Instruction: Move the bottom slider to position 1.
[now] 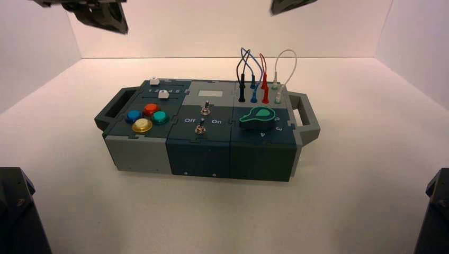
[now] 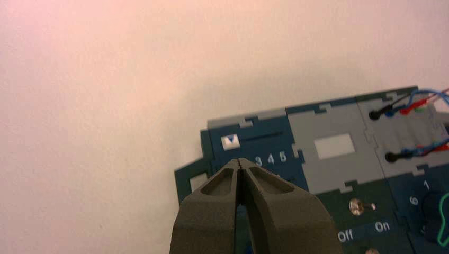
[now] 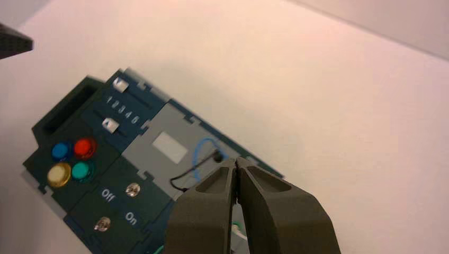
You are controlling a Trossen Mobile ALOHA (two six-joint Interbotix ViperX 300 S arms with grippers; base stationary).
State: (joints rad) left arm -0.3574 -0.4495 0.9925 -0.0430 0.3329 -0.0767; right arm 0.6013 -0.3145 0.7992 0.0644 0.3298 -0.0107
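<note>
The bottom slider [image 1: 163,94] [image 3: 110,124] is a small white knob on the dark teal panel, just behind the coloured buttons. It stands about level with the middle of the white 1 2 3 4 5 row; position 1 [image 3: 108,99] is the row's end numeral. The twin upper slider [image 1: 154,81] [image 2: 230,142] [image 3: 120,83] sits beside the 1. My left gripper [image 1: 98,13] [image 2: 241,161] hangs shut and empty high above the box's slider corner, and its fingers hide the bottom slider in the left wrist view. My right gripper [image 1: 288,4] [image 3: 235,160] is shut and empty, high over the wire end.
Blue, red, yellow and teal push buttons [image 1: 144,117] lie in front of the sliders. Two silver toggles [image 1: 203,119] stand at mid-box, with a green dial [image 1: 258,118] and plugged wires [image 1: 259,79] to the right. Handles [image 1: 304,114] jut from both ends. Dark arm bases [image 1: 18,211] fill the lower corners.
</note>
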